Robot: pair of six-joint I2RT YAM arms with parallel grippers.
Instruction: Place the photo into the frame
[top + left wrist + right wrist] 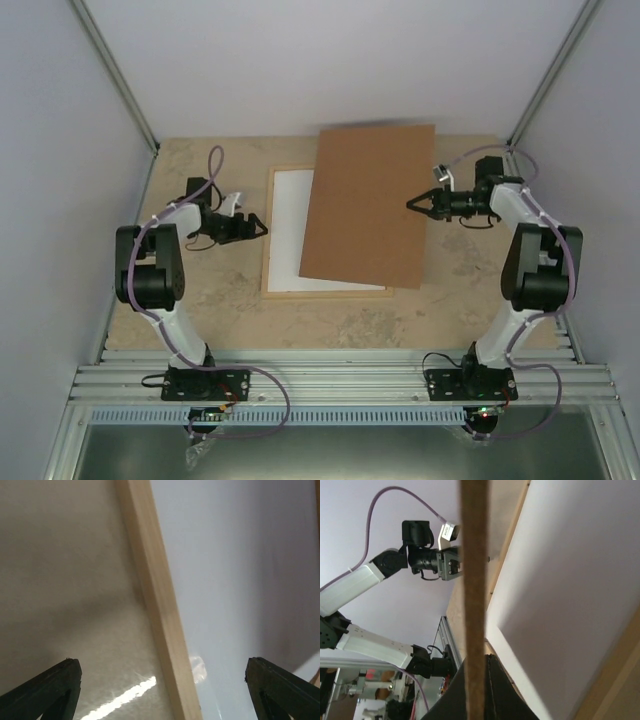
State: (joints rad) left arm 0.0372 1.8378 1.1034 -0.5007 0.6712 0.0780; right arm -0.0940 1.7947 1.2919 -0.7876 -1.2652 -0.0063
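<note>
The frame of light wooden slats lies flat mid-table with a plain white sheet inside it. The photo is the brown board. My right gripper is shut on the right edge of the photo and holds it tilted above the frame's right part. The right wrist view shows the photo edge-on between my right gripper's fingers, above the white sheet. My left gripper is open and empty, and in the left wrist view it straddles the frame's left slat.
Grey walls close in the table on the left, back and right. An aluminium rail runs along the near edge with both arm bases on it. The left arm shows in the right wrist view beyond the photo.
</note>
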